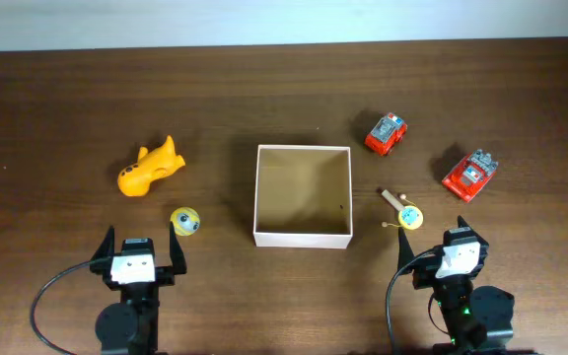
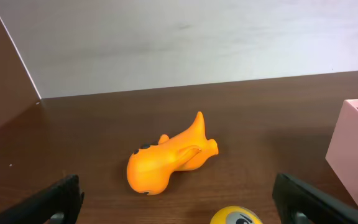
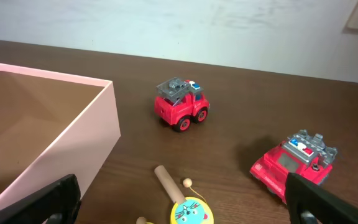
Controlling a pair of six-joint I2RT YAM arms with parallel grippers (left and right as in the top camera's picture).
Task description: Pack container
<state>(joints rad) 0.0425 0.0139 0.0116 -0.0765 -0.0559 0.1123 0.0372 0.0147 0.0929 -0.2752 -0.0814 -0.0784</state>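
The container (image 1: 302, 237), a square white-walled box with a tan inside, stands open at the table's middle; its wall shows in the right wrist view (image 3: 73, 146) and left wrist view (image 2: 353, 143). An orange whale-like toy (image 1: 149, 167) (image 2: 166, 163) and a yellow ball (image 1: 185, 221) (image 2: 236, 217) lie left of it. Two red fire trucks (image 1: 387, 134) (image 1: 470, 174) and a wooden pellet drum (image 1: 403, 210) (image 3: 182, 202) lie right of it. My left gripper (image 1: 138, 251) (image 2: 179, 202) is open and empty on the near side of the ball. My right gripper (image 1: 434, 248) (image 3: 182, 199) is open and empty on the near side of the drum.
The nearer fire truck (image 3: 294, 163) and the farther one (image 3: 181, 104) sit ahead of the right gripper. A pale wall runs along the table's far edge (image 1: 284, 39).
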